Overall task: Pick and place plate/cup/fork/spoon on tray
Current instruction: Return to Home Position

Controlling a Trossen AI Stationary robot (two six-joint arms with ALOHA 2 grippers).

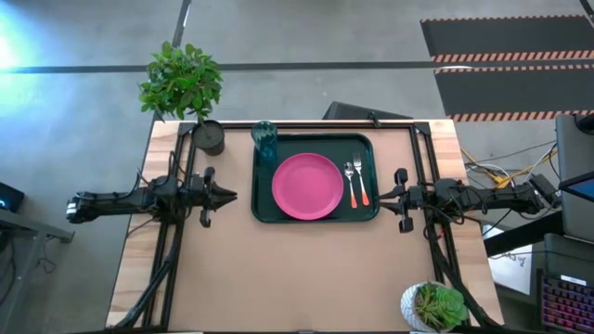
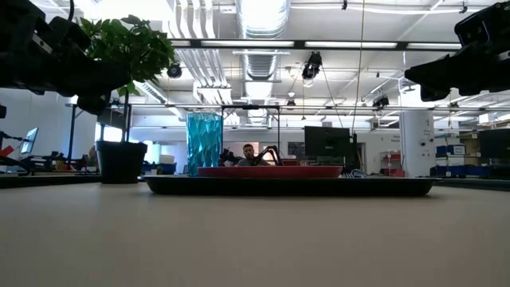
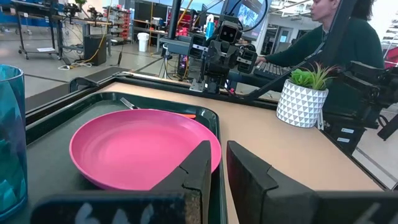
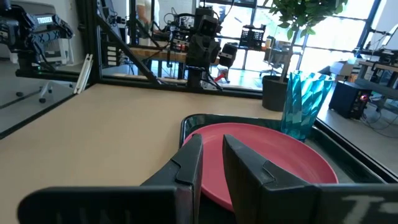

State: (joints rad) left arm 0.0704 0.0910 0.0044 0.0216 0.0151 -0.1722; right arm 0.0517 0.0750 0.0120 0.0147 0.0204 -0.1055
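The dark green tray (image 1: 316, 211) lies at the table's middle, toward the far edge. The pink plate (image 1: 307, 186) rests flat in it. The teal cup (image 1: 264, 139) stands upright in the tray's far left corner. The spoon (image 1: 349, 171) and the fork (image 1: 361, 188) lie side by side on the tray floor, right of the plate. My left gripper (image 1: 233, 196) hovers left of the tray, level, pointing at it, its fingers close together and empty. My right gripper (image 1: 383, 196) hovers right of the tray, likewise. The plate (image 3: 140, 149) and cup (image 4: 305, 102) also show in the wrist views.
A dark pot with a leafy plant (image 1: 209, 136) stands at the far left, beside the cup. A white patterned pot (image 1: 433, 306) stands at the near right corner. A person (image 3: 336, 43) is beyond the table's right side. Bare tabletop lies on the near side of the tray.
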